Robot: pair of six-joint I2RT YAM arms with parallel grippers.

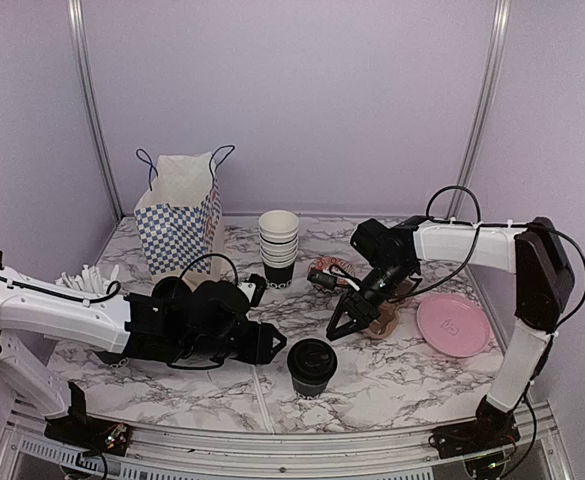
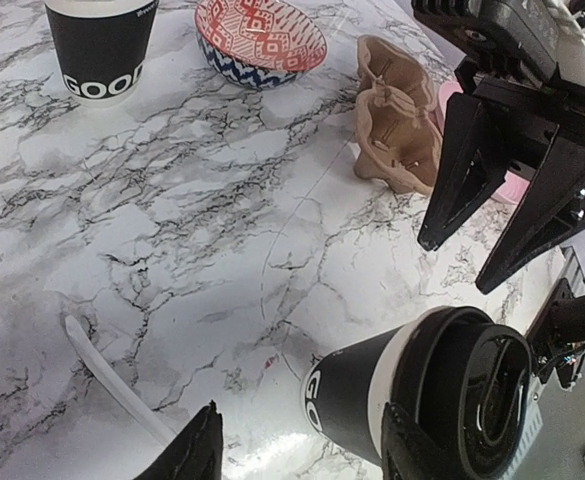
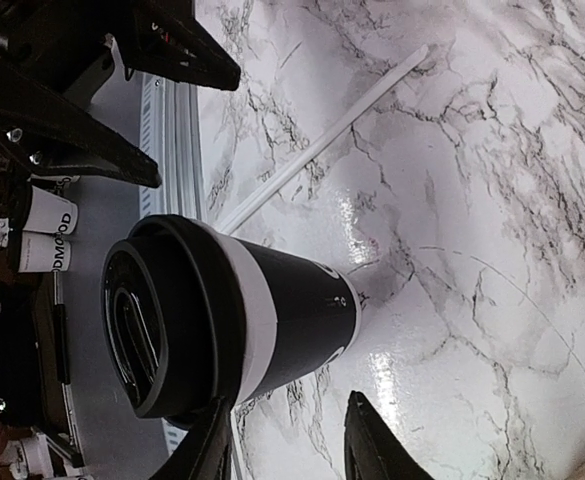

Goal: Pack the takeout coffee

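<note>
The takeout coffee (image 1: 312, 367) stands up straight on the counter (image 1: 172, 385). It is close to the front edge, about in the middle. It is a small black cup with white letters low down, and its black lid is on.

The left gripper (image 2: 302, 455) is low, just beside the cup on its left side. Its two fingers are spread apart and there is nothing between them. One finger is very close to the cup. I cannot tell if it touches.

The right gripper (image 2: 453, 267) hangs just behind the cup, a little toward the right edge, and points down at the counter. Its fingers are spread apart too, and they pinch nothing. It is not touching the cup.

A blue and white checked paper bag (image 1: 179, 215) stands open near the back left corner. A stack of cups (image 1: 278, 245) stands near the back edge, in the middle. Next to the stack is a small bowl (image 2: 262, 38) with a red pattern inside. A brown cardboard cup holder (image 2: 397, 130) lies behind the right gripper. A pink plate (image 1: 453, 324) sits near the right edge. A long white straw (image 2: 112, 385) lies flat on the counter near the left gripper. Some more white sticks (image 1: 87, 278) stand by the left edge.
</note>
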